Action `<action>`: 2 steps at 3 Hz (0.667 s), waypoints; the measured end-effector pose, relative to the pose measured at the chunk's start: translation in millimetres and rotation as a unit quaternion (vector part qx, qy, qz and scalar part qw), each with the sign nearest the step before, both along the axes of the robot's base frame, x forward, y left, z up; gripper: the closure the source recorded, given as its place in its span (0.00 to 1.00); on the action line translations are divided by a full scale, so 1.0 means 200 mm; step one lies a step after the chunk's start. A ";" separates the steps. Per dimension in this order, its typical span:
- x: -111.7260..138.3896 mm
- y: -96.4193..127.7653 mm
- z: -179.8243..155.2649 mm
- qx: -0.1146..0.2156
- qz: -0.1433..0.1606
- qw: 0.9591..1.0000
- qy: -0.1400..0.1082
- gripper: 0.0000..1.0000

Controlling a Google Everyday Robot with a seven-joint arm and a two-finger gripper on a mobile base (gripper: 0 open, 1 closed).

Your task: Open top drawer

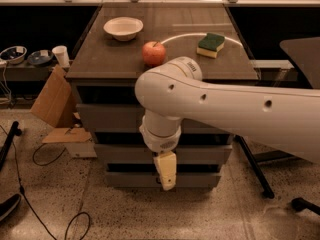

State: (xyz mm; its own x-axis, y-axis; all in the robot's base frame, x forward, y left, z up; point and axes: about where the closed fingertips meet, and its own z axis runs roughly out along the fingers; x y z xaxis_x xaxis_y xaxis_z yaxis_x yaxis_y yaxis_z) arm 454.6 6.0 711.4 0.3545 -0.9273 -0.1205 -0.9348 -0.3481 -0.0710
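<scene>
The gripper [166,171] hangs pointing straight down at the floor, a cream-coloured tip below a round white wrist joint. It sits in front of the cabinet, low down, overlapping the middle drawer [120,154] and the bottom drawer [130,179]. Whether it is parted or closed cannot be told from this view, nor whether it touches either front. Nothing can be seen in its hold.

Above it the wrist joins a thick white arm [235,109] that bends sharply at a rounded elbow and runs off level to the right edge of the picture, growing wider as it goes. The elbow covers the centre of the cabinet's front.

The top drawer [107,118] is the grey front directly under the tabletop [100,61]. Only its left part shows, since the arm hides its middle and its handle. It looks closed, tucked in beneath the table's edge.

On the tabletop stand a red apple [154,53] near the front, just above the elbow, a white bowl [123,27] further back on the left, and a green and yellow sponge [211,44] to the right, all well apart.

A piece of cardboard [52,104] leans at the cabinet's left side, with a white paper cup [61,55] on the low shelf behind it and dark cables [50,156] on the speckled floor
</scene>
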 end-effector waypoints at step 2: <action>0.27 -0.18 -0.10 0.000 -0.052 0.999 -0.006 0.00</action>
